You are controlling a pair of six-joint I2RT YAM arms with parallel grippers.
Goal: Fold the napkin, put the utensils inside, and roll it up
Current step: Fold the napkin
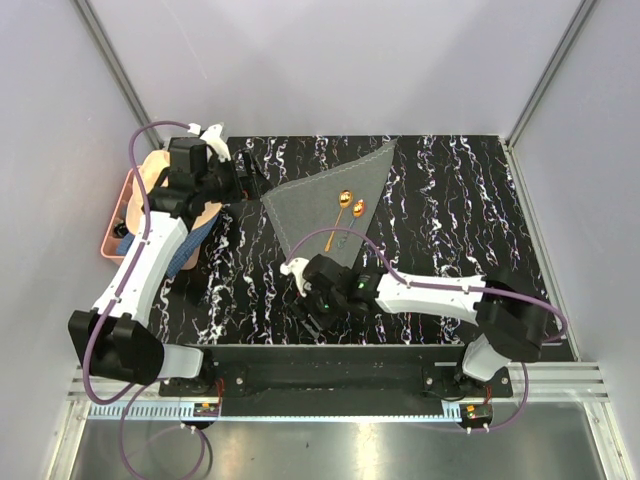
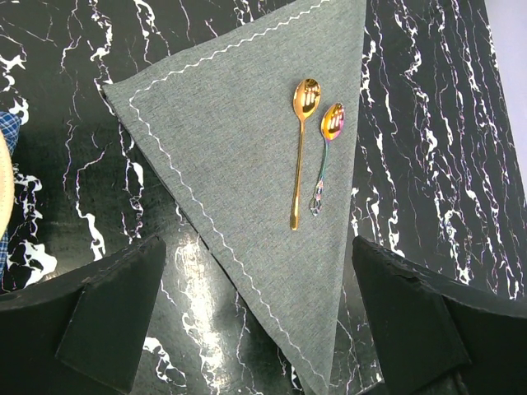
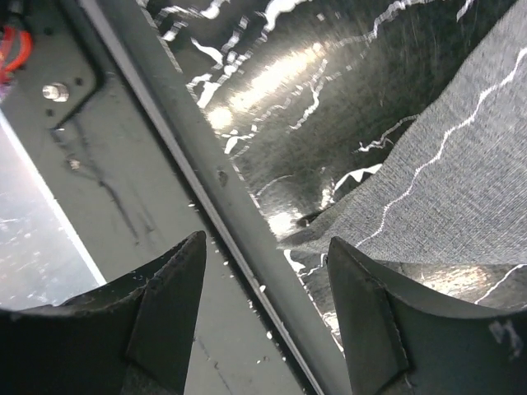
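Note:
The grey napkin lies folded into a triangle on the black marbled table, its near tip slightly lifted and creased. Two utensils rest side by side on it: a gold spoon and a smaller spoon with a thin dark shimmering handle, both seen from above too. My left gripper hovers open at the napkin's left corner, and between its fingers the cloth shows. My right gripper stands open over the table's front edge, just beside the napkin's near tip, holding nothing.
A pink basket at the far left holds a peach hat and a blue cloth. A metal rail runs along the table's near edge. Walls close in at left, right and back.

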